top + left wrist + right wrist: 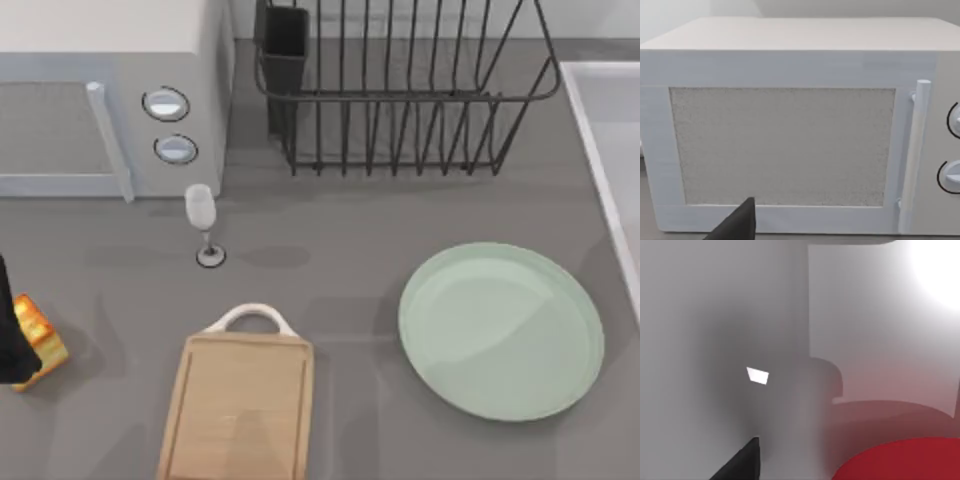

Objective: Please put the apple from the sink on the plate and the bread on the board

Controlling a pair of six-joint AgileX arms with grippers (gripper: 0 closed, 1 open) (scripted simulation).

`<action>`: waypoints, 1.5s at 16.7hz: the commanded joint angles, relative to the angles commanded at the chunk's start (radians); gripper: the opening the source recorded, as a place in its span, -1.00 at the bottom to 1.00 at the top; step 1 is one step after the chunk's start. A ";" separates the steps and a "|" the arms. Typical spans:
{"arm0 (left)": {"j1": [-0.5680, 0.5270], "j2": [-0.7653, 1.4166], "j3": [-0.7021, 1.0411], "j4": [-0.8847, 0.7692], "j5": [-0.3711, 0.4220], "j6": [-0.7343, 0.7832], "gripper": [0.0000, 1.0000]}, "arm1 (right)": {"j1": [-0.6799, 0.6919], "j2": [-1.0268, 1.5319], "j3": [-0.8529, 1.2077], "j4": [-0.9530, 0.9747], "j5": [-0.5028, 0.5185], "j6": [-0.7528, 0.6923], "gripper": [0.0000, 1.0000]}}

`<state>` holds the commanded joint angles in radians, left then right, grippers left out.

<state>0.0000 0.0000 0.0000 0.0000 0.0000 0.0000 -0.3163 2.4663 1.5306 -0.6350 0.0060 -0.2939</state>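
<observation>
Where left gripper [12, 340] sits, bread [40, 338] not touching, board [240, 410] apart.

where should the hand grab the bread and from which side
Grip the bread across its two flat orange-brown crust sides, coming down from above. It is a small blocky chunk lying on the table at the top view's left edge, so parallel sides suit two fingers. The left hand is not against it yet.
</observation>
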 joint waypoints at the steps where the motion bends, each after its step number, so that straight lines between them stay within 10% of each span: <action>1: 0.000 0.000 0.000 0.000 0.000 0.000 1.00 | 0.000 0.000 0.000 0.000 0.000 0.000 0.70; 12: 0.000 0.000 0.000 0.000 0.000 0.000 1.00 | 0.000 0.000 0.000 0.000 0.000 0.000 -0.96; 25: 0.000 0.000 0.000 0.000 0.000 0.000 1.00 | 0.001 -0.111 0.054 -0.108 -0.017 0.007 -1.00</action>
<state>0.0000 0.0000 0.0000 0.0000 0.0000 0.0000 -0.3150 2.3553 1.5849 -0.7431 -0.0106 -0.2866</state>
